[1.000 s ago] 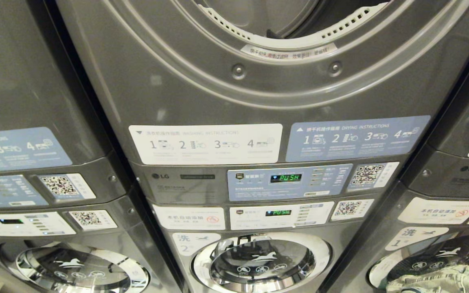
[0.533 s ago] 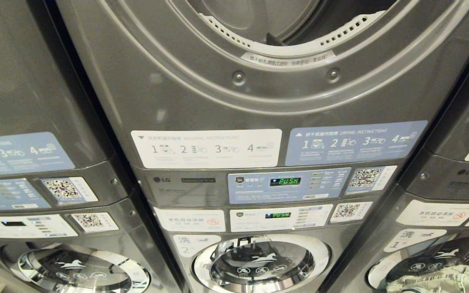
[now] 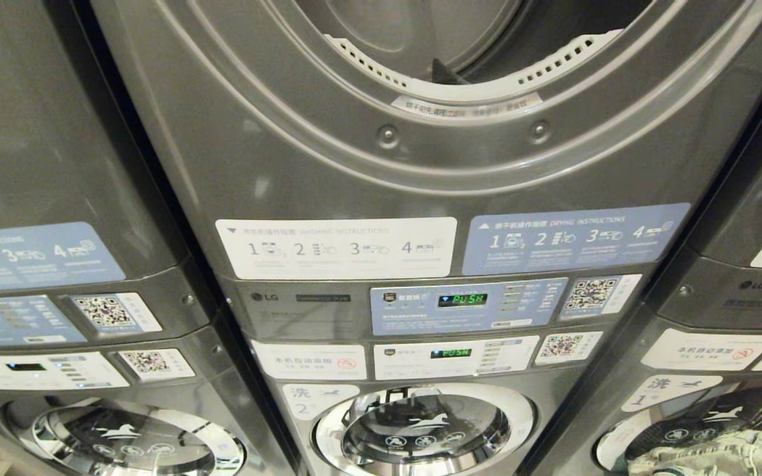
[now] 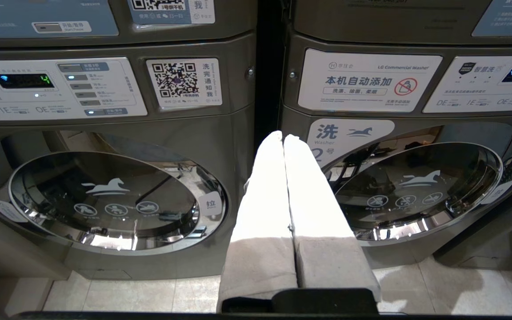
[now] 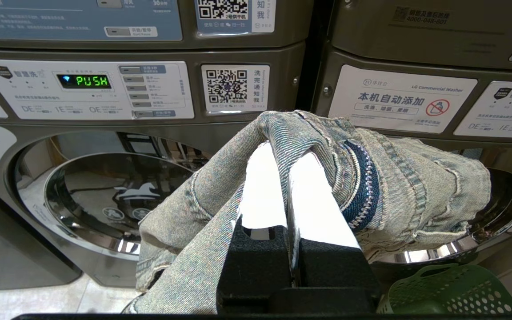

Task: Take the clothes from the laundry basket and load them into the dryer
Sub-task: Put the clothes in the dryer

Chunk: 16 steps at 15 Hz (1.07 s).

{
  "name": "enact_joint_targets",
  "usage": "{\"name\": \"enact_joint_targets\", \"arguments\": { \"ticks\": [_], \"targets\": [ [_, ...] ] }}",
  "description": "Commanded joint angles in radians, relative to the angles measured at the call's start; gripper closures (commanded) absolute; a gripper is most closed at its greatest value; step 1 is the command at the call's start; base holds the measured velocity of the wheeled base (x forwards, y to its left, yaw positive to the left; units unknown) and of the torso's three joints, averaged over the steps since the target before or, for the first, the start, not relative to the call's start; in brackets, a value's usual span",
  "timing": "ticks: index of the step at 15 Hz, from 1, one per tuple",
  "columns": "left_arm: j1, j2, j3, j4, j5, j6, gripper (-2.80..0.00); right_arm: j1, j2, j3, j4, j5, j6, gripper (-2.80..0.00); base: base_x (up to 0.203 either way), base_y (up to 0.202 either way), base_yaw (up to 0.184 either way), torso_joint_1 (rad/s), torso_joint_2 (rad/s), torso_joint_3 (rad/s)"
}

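Dryer point(image 3: 381, 152) lower in view (camera rose)

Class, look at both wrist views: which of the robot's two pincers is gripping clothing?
The right pincer: its white fingers are shut on the faded denim garment draped over them. The left pincer is shut too, but bare.

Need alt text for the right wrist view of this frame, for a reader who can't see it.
The right gripper, shut, holds a faded denim garment in front of a row of grey front-loading washers. A washer display reads PUSH in green, and the green laundry basket sits on the floor below the garment.
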Motion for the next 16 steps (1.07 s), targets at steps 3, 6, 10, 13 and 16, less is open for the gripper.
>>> {"name": "enact_joint_targets", "arguments": {
  "ticks": [3,6,10,13,16],
  "targets": [
    [0.000,0.000,0.000,0.000,0.001,0.000,0.00,0.000,-0.001,0.000,0.000,0.000,-0.001,0.00,0.000,0.000,0.000,0.066,-0.12,-0.064],
    [0.000,0.000,0.000,0.000,0.001,0.000,0.00,0.000,-0.001,0.000,0.000,0.000,0.001,0.00,0.000,0.000,0.000,0.061,-0.12,-0.058],
    [0.000,0.000,0.000,0.000,0.001,0.000,0.00,0.000,-0.001,0.000,0.000,0.000,0.001,0.00,0.000,0.000,0.000,0.064,-0.12,-0.058],
    [0.000,0.000,0.000,0.000,0.001,0.000,0.00,0.000,-0.001,0.000,0.000,-0.001,0.001,0.00,0.000,0.000,0.000,0.060,-0.12,-0.056],
    [0.000,0.000,0.000,0.000,0.001,0.000,0.00,0.000,-0.001,0.000,0.000,-0.001,0.001,0.00,0.000,0.000,0.000,0.063,-0.11,-0.055]
  ]
}}
